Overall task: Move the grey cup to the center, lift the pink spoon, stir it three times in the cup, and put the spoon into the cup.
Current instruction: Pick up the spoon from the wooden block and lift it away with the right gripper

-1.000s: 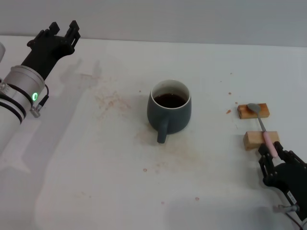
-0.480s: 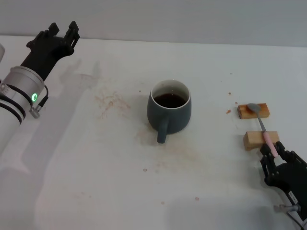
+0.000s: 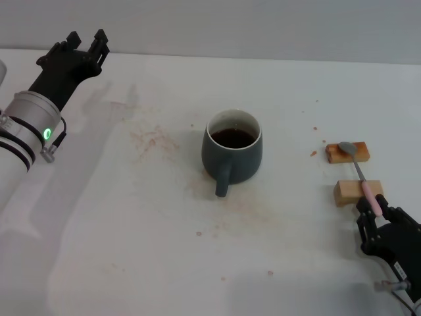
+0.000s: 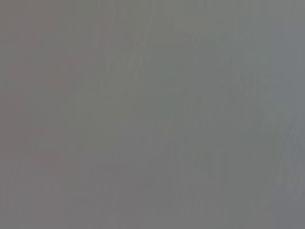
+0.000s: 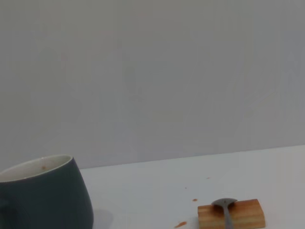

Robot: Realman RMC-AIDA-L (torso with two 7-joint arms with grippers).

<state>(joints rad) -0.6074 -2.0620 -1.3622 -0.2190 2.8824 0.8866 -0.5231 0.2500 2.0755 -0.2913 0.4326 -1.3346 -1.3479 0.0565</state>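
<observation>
The left hand (image 3: 82, 45) is raised at the far left corner of the white surface (image 3: 118, 250), well apart from everything else. Its dark fingers point away toward the back edge with a gap between them, so it is open and holds nothing. Its own wrist view shows only flat grey.

Faint brownish stains (image 3: 152, 137) lie on the surface between that arm and the middle. The grey cup (image 3: 232, 151) stands upright near the middle, dark liquid inside its white interior, its handle turned toward the robot. In the right wrist view the cup (image 5: 45, 193) fills the lower corner.

Further right sit two small wooden blocks, one behind the other. The pink spoon (image 3: 360, 174) lies bridged across them: its grey bowl rests on the far block (image 3: 347, 153), its stem crosses the near block (image 3: 356, 191), and its pink handle end reaches toward the robot. The right wrist view shows the far block (image 5: 230, 214) with the spoon bowl (image 5: 224, 203) on top.

The right hand (image 3: 376, 212) is low at the near right, its black fingers on either side of the pink handle end; whether they are pressing on it I cannot tell.
</observation>
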